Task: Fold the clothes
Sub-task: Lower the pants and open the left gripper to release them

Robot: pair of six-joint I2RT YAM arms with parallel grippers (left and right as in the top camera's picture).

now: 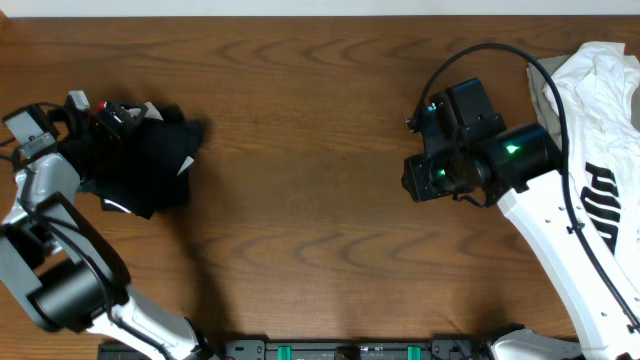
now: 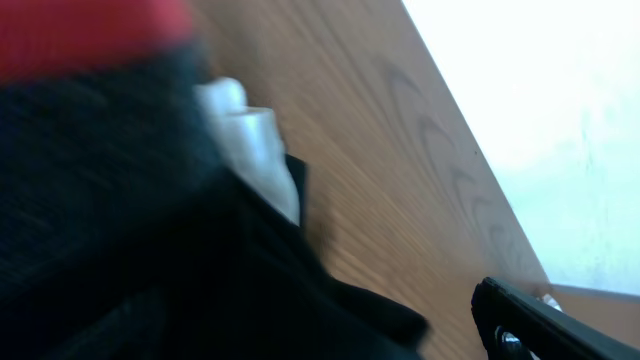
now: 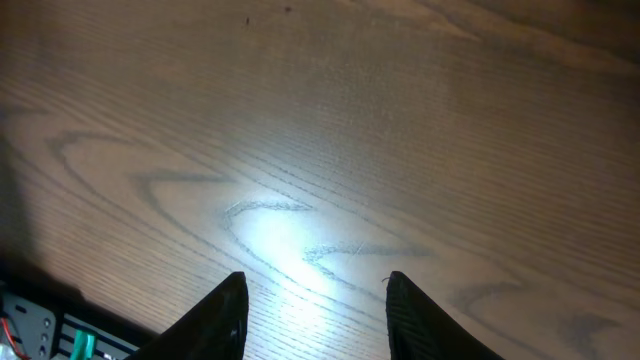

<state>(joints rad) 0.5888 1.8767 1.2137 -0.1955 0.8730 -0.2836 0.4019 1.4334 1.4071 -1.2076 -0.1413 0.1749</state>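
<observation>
My right pincer (image 3: pixel 315 305) is hanging, dark tapered tips apart, over the glossy wood-grain table (image 1: pixel 300 150). My left pincer (image 1: pixel 116 117) is moving above the crumpled black pants (image 1: pixel 145 165) on the table's left; it is wide open, not clamping. A rumpled white top (image 1: pixel 600 90) is lying far right.

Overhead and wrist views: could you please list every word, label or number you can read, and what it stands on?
White top: large black print, partly hidden under the right arm, not readable as a word.
Black pants: no text visible.
Wrist views: none; the left one is blurred.
</observation>
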